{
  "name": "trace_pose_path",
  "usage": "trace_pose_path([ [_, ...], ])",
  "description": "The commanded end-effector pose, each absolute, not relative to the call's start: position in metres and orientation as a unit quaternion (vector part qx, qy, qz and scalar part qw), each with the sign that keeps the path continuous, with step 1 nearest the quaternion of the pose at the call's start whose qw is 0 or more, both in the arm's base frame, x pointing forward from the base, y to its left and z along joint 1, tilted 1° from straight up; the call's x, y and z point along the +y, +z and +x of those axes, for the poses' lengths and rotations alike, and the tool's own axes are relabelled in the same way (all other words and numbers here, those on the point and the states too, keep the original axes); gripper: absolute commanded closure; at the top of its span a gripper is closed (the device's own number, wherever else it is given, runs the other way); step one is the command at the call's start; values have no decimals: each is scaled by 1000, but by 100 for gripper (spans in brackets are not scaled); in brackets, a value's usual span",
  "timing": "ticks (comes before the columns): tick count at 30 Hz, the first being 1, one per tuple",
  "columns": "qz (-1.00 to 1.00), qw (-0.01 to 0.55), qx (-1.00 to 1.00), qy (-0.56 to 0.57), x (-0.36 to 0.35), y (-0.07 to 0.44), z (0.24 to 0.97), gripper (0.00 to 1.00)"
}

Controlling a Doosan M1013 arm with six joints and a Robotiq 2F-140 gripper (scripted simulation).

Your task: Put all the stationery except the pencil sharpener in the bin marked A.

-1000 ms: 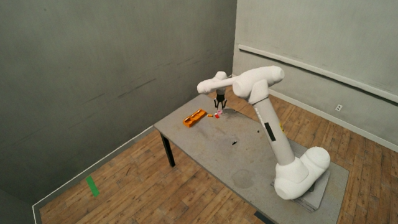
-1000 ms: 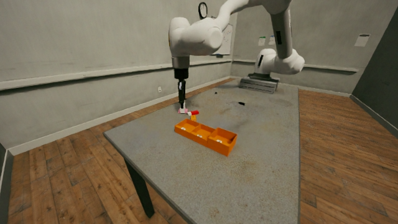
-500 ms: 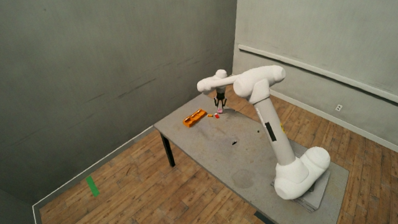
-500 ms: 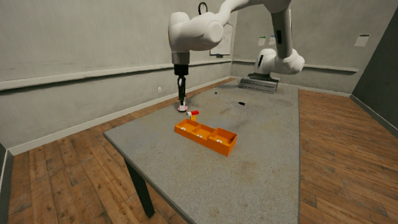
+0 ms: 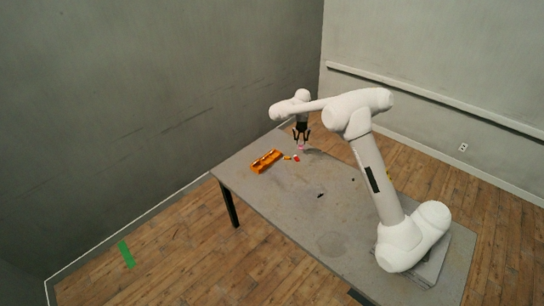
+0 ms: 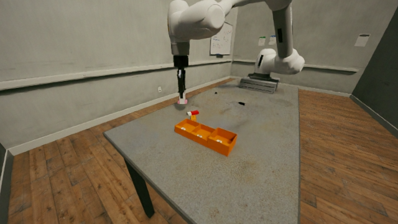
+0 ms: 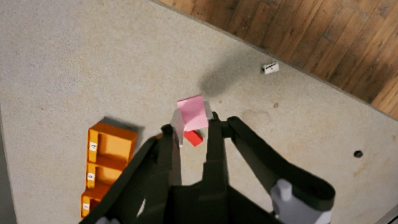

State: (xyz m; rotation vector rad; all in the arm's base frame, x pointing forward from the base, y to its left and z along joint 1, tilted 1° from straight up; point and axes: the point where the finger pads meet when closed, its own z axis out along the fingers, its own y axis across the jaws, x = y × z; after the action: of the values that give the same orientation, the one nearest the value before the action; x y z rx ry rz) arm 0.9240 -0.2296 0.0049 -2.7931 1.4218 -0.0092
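The pink block (image 5: 301,147) (image 6: 185,101) (image 7: 193,113) is up off the table (image 5: 293,191) (image 6: 264,162) (image 7: 65,65), between the tips of the claw (image 5: 301,143) (image 6: 181,96) (image 7: 194,112), which is squeezing it. The red and white thing (image 5: 296,158) (image 6: 193,112) (image 7: 193,138) lies near, and the orange bins (image 5: 256,171) (image 6: 228,149) (image 7: 112,131) sit a bit farther off

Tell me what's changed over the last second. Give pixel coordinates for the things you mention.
The claw (image 5: 301,143) (image 6: 182,98) (image 7: 194,112) has risen, carrying the pink pad (image 5: 301,147) (image 6: 186,102) (image 7: 192,110) up off the table, gripped between its fingers. Nothing was visibly let go. The orange bins (image 5: 257,169) (image 6: 217,148) (image 7: 112,130), the red-and-white item (image 5: 297,159) (image 6: 194,112) (image 7: 194,138) and the small yellow-orange item (image 5: 287,158) (image 6: 193,118) (image 7: 159,136) stayed put.
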Motion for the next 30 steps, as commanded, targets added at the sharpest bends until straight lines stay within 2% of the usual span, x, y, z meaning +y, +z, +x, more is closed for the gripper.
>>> trace_pose_path([
  [1,-891,4,454,-3,-230,6,924,71],
  [14,-891,4,454,-3,-225,13,928,71],
  [30,-891,4,454,-3,-155,13,984,71],
])
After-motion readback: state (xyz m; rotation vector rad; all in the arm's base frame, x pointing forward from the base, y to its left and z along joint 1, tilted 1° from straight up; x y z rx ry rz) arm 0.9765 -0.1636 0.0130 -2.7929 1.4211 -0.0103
